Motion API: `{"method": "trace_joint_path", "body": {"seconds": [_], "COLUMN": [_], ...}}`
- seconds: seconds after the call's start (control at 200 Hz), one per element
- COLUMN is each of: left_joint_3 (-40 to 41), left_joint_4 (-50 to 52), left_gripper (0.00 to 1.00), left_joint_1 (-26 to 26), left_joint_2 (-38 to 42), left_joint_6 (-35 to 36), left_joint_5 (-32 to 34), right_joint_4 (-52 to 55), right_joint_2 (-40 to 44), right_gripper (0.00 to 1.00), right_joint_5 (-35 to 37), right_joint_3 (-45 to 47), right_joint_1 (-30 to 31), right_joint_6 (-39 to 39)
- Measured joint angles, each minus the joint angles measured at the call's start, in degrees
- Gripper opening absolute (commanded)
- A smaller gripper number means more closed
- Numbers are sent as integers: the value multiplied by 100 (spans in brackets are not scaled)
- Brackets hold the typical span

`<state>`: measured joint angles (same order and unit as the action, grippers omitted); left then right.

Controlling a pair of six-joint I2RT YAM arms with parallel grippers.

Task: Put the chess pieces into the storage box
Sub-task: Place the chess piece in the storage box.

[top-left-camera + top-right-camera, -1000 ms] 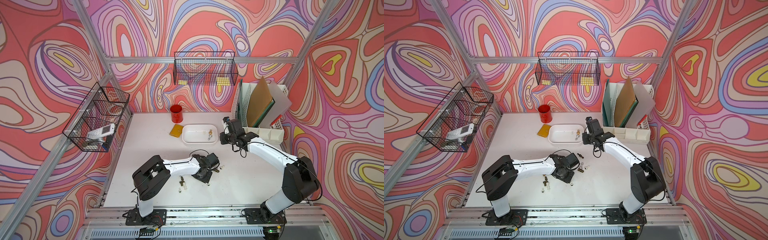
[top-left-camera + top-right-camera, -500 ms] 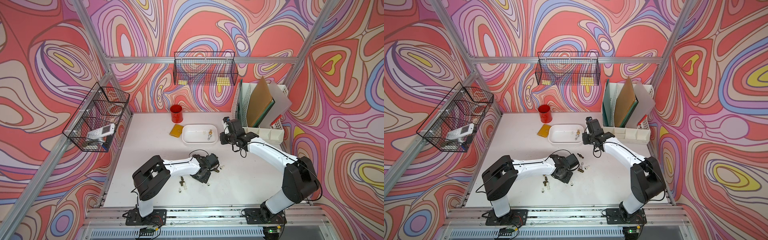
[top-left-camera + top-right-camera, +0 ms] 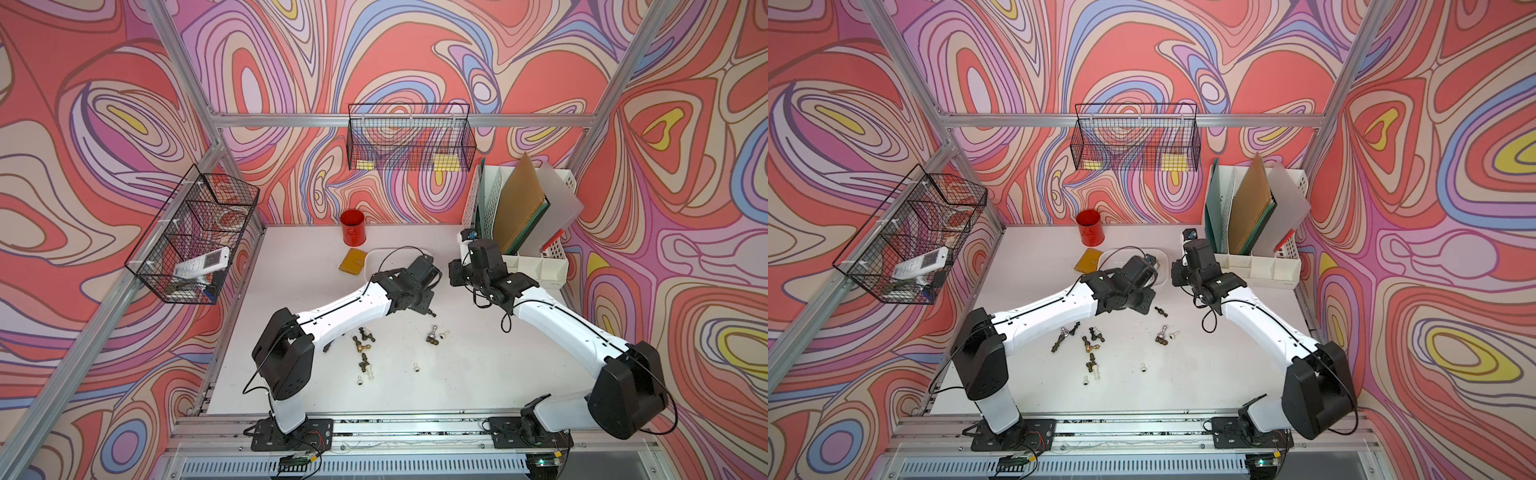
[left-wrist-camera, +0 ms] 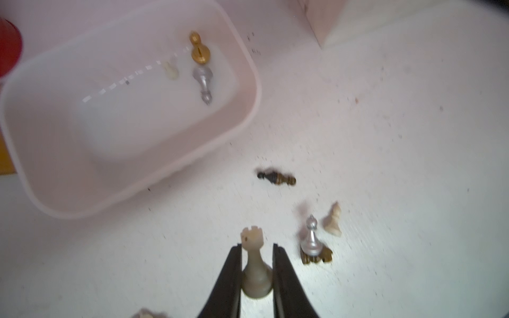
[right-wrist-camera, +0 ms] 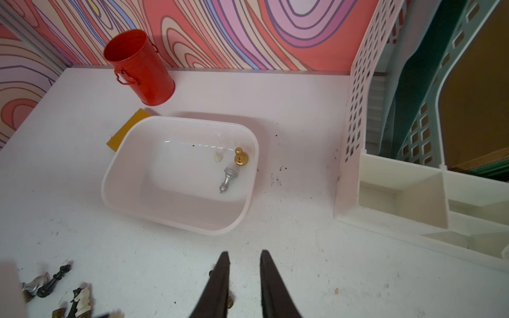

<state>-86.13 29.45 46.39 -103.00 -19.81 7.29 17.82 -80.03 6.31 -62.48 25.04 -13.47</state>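
**Left gripper holds rook short of box; right gripper empty**

The left gripper (image 4: 256, 246) is clamped on a pale rook (image 4: 253, 264). Its jaws press the stem from both sides, and the crown points out past the tips. The gripper is near the box (image 4: 253, 90) but not over it, with bare table (image 4: 385, 137) between them. The right gripper (image 5: 243, 254) has its jaws slightly parted with nothing between them. In both top views it sits between the box and the organiser (image 5: 399, 192).

Three pieces lie in the box, at the end toward the organiser:
- a gold pawn (image 4: 199, 51)
- a silver piece (image 4: 203, 82) on its side
- a small pale piece (image 4: 170, 70)

On the table by the left gripper, a dark piece (image 4: 276, 177) lies flat. A silver pawn (image 4: 311, 236) stands upright with a pale piece (image 4: 333, 220) just beside it. More loose pieces (image 3: 365, 345) are scattered beside the left arm in both top views.

A red cup (image 5: 139, 68) stands by the back wall beyond the box. A yellow card (image 5: 124, 132) is partly hidden behind the box's rim.
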Motion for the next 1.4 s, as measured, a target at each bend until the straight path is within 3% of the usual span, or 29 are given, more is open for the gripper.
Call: {"method": "trace_joint_path", "body": {"seconds": [0.21,0.486,0.971,1.397], "left_joint_3": [-931,-1523,-1620,-1349], "left_joint_4": [-1331,-2105,-2645,-2863], "left_gripper": [17,18,36,37], "left_joint_1": [-769,-1067,-1189,-1196], "left_joint_2": [-1322,-2693,-2914,-2739], "left_joint_6": [275,439,238,219], "left_joint_5": [-251,-289,-372,-369], "right_joint_4": [-170,-227,-315,37], "right_joint_2": [153,140,-164,-168], "right_gripper": [23,23,23,25], "right_joint_5": [107,166,164,-68], "right_joint_3": [175,175,160,-61], "right_joint_1": [-22,-46,-103,-107], "right_joint_6": [-15,61,164,168]}}
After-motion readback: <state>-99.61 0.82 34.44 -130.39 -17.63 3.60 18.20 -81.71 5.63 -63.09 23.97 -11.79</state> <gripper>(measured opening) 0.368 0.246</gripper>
